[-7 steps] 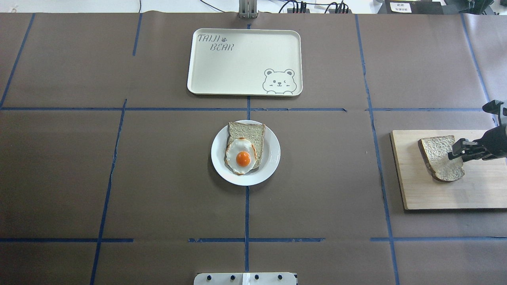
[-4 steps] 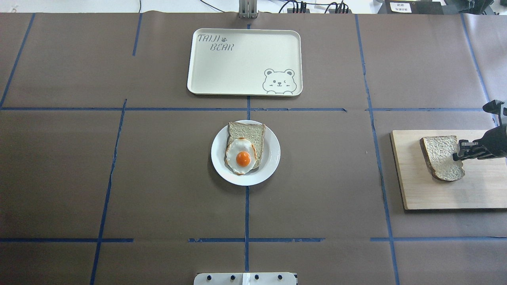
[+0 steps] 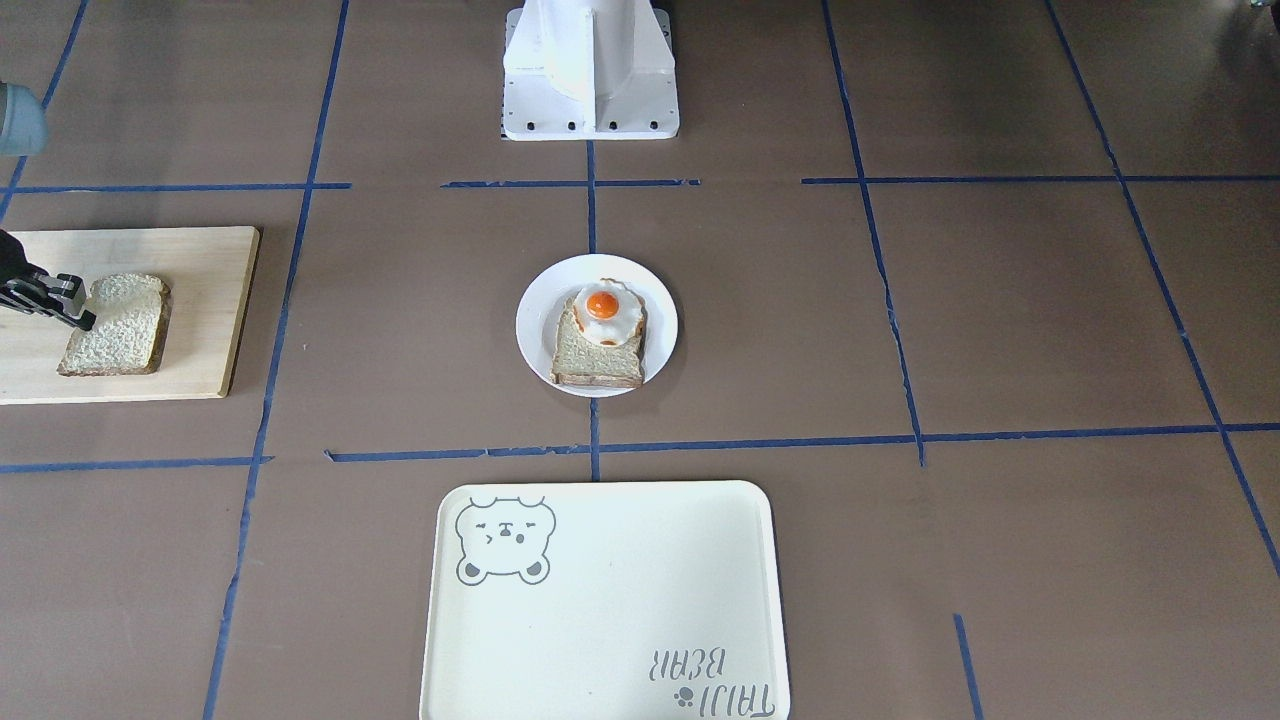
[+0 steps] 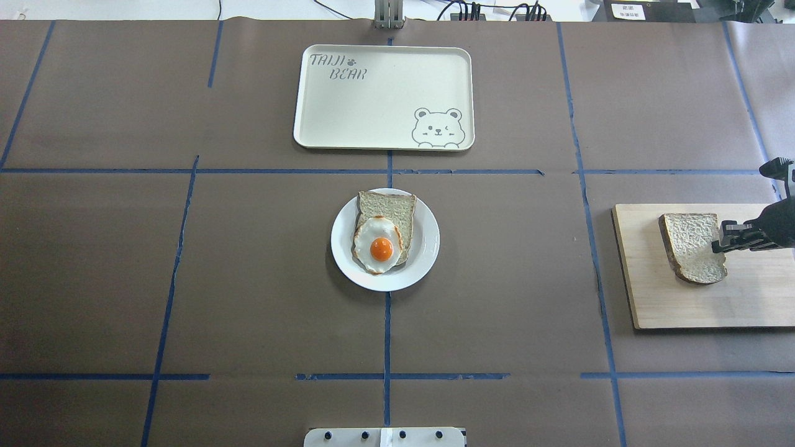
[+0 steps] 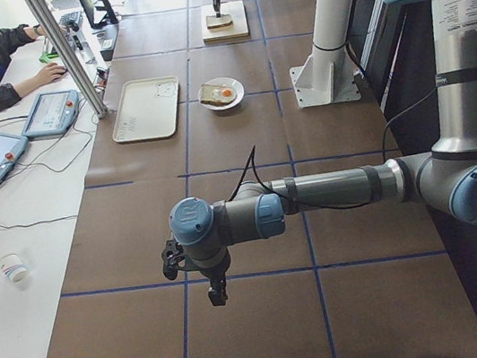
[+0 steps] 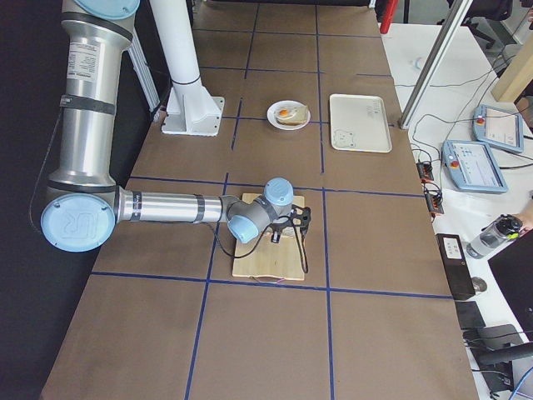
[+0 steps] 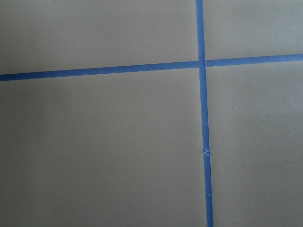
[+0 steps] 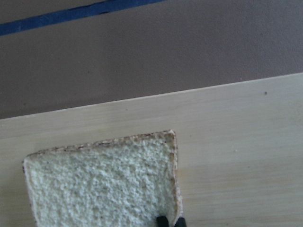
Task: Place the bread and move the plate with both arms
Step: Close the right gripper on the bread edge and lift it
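Observation:
The bare bread (image 4: 690, 247) lies on a wooden board (image 4: 683, 304) at the table's right end. My right gripper (image 4: 719, 242) is at the slice's right edge. In the right wrist view its two black fingertips (image 8: 163, 221) stand close together on either side of the crust at the corner of the bread (image 8: 104, 184), so it is shut on it. The white plate (image 4: 428, 242) sits at the table's centre and holds another slice with a fried egg (image 4: 380, 245). My left gripper (image 5: 216, 296) hangs over bare table far to the left; I cannot tell if it is open.
The cream bear tray (image 4: 372, 105) lies beyond the plate, at the far middle. The white base block (image 3: 590, 70) stands at the robot's side. Operators' tablets and cables lie past the table's far edge.
My right gripper's fingers have drawn together. The bread has barely moved.

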Tool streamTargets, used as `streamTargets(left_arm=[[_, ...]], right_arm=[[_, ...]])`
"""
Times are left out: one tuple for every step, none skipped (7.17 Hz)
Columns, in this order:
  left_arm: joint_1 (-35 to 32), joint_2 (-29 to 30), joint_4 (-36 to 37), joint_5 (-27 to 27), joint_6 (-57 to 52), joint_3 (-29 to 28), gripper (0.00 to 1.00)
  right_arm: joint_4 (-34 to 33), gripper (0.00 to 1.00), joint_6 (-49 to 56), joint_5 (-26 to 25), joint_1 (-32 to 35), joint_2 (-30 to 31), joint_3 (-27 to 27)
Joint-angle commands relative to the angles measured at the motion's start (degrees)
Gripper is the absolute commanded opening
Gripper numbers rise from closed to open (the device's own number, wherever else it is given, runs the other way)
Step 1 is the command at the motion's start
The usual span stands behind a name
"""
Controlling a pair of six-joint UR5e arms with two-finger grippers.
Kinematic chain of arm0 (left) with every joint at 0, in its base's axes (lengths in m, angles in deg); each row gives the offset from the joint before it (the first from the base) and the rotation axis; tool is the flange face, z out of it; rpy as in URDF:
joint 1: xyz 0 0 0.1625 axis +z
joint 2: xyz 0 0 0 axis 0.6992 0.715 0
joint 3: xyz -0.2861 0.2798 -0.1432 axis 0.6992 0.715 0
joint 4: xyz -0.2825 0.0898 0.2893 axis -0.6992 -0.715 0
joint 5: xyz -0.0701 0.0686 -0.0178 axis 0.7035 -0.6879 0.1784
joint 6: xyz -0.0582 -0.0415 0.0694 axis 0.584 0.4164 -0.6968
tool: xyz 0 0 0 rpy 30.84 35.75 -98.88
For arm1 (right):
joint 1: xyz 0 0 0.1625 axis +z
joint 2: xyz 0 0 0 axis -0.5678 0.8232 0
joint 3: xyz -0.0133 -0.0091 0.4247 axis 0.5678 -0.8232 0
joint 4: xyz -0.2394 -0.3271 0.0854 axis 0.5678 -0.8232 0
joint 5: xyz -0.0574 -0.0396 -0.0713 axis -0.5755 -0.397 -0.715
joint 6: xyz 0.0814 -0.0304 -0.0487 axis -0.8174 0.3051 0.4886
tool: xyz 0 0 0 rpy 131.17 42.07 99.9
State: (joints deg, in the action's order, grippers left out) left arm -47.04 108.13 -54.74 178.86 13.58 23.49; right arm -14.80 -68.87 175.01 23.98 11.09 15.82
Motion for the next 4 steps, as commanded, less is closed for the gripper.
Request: streamTargets(left_arm=[[0.0, -0.01, 0.0, 0.0, 0.0, -0.11, 1.0], [0.0, -0.01, 0.0, 0.0, 0.0, -0.11, 1.0], [0.0, -0.01, 0.0, 0.0, 0.0, -0.11, 1.0], [0.0, -0.01, 0.0, 0.0, 0.0, -0.03, 1.0]], right_arm=[[5.69, 0.0, 0.15, 0.37, 0.04, 2.58, 0.06], [8.16, 0.0, 0.23, 0.64, 0.83, 2.85, 0.15], [10.44, 0.0, 0.24, 1.86, 2.49, 2.68, 0.15], [12.38, 0.0, 0.41, 4.57, 5.11, 2.59, 0.07]])
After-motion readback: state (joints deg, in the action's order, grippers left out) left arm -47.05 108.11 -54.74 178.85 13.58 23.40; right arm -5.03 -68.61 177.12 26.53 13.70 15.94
